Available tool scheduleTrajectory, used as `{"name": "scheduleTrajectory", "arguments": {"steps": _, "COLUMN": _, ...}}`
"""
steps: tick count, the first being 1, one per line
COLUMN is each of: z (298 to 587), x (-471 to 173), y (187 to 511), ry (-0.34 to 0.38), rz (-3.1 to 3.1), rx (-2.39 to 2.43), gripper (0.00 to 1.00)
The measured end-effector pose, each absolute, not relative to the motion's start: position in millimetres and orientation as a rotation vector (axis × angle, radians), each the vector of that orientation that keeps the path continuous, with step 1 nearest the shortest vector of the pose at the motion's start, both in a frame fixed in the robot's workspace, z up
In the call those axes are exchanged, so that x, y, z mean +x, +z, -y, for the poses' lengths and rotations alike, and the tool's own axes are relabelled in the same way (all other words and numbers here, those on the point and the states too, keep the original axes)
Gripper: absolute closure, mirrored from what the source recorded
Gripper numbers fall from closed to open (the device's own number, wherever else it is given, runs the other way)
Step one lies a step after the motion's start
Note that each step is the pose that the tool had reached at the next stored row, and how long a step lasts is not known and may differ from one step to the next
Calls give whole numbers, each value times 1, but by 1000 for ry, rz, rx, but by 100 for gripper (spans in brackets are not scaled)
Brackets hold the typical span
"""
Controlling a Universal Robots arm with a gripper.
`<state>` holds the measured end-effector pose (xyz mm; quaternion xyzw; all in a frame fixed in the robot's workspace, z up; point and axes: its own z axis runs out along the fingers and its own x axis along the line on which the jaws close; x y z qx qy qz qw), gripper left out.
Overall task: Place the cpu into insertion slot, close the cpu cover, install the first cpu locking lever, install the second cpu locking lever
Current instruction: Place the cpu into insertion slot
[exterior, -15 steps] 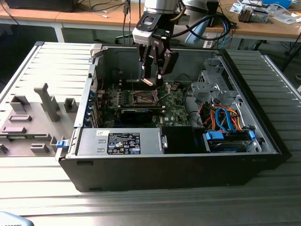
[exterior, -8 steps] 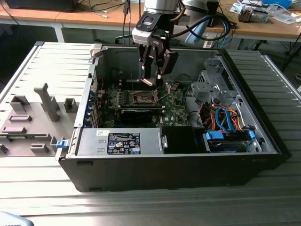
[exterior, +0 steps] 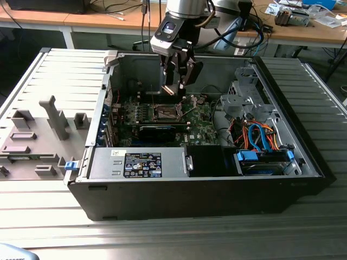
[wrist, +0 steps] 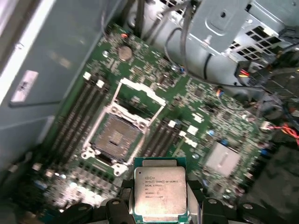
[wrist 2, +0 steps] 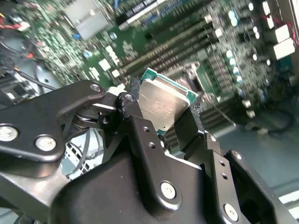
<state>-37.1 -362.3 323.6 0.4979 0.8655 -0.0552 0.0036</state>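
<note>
Right now we have the gripper (wrist 2: pixel 163 108) closed on the cpu (wrist: pixel 160 193). It pinches two opposite edges, so the silvery top face shows between the fingers in both wrist views. The chip hangs in the air, well clear of the green circuit board (wrist: pixel 205 116).

Past the chip in the first wrist view lies the insertion slot (wrist: pixel 114 137). Its dark centre is bare, so the chip is not yet seated. The chip is off to one side of the slot rather than over it, and its edges appear turned a little against the slot's metal rim. We judge that doing this step well means squaring those edges to the rim and centring the chip while it is high. It should then come down flat, never sliding across the socket's face, and be let go only when it rests level inside the rim. We cannot tell from here which corner is the keyed one.

The cpu cover (wrist: pixel 138 99) stands swung up along one edge of the slot. That leaves the way open, but it is something for the fingers to avoid. Rows of narrow slots (wrist: pixel 74 121) flank the socket.

Farther out, the exterior view shows the gripper inside the open computer case (exterior: pixel 217 179), which sits on the ribbed tabletop (exterior: pixel 162 238).
</note>
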Motion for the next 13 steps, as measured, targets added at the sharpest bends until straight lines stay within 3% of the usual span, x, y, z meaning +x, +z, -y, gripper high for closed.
{"name": "scheduleTrajectory", "arguments": {"steps": 2, "z": 362, "x": -37, "y": 323, "ry": -141, "rz": -2715, "rx": 1586, "gripper": 46}}
{"name": "scheduleTrajectory", "arguments": {"steps": 11, "z": 362, "x": -37, "y": 322, "ry": -136, "rz": -2667, "rx": 1674, "gripper": 46}}
{"name": "scheduleTrajectory", "arguments": {"steps": 13, "z": 362, "x": -37, "y": 322, "ry": -81, "rz": -2688, "rx": 1686, "gripper": 46}}
